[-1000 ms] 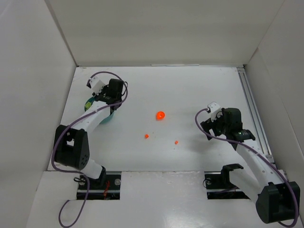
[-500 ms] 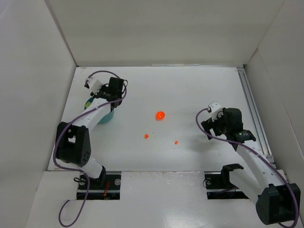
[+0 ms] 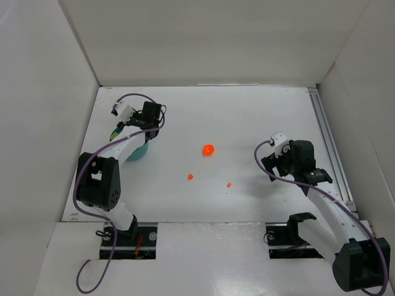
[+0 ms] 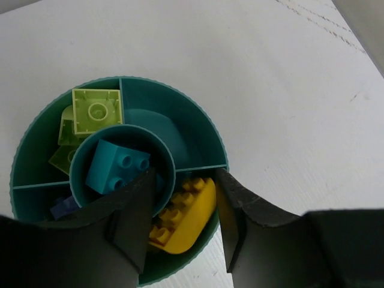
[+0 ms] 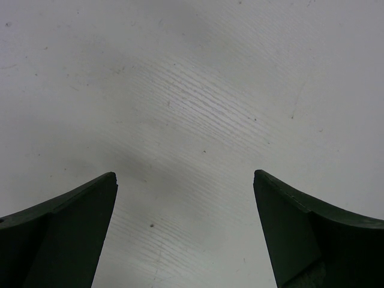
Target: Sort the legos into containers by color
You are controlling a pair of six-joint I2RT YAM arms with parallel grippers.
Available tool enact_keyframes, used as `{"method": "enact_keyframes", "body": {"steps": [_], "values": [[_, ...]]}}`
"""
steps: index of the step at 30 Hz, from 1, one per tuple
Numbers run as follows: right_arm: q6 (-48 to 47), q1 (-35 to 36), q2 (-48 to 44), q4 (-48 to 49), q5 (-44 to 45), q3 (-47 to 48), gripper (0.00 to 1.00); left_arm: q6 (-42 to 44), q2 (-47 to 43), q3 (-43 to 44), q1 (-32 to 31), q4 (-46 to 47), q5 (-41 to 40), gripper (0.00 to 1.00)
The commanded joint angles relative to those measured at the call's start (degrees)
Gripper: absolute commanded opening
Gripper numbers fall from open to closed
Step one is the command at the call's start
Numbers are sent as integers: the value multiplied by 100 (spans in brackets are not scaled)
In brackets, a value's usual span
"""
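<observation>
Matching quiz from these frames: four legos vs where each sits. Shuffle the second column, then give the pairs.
Legos:
1. teal lego
2. lime green lego
3. yellow lego
4. round orange lego

Places:
A. on the table, outside the dish
B. central cup
C. wedge showing under the left gripper
D. upper-left wedge in the left wrist view

Pairs: 1-B, 2-D, 3-C, 4-A

one dish (image 4: 193, 137), three loose orange legos (image 3: 208, 150)
</observation>
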Motion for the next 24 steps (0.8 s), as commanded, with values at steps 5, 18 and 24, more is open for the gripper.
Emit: {"method": "enact_keyframes", "body": {"steps": [5, 18, 24], "values": [[59, -39, -62, 271, 86, 99, 100, 567, -409, 248, 34, 300, 381, 49], [-108, -39, 174, 727, -106, 327, 100, 3713, -1499, -480, -282, 2276, 5370, 92], [-56, -39, 333, 1158, -300, 379, 100, 3714, -798, -850, -589, 2884, 7414, 80]]}}
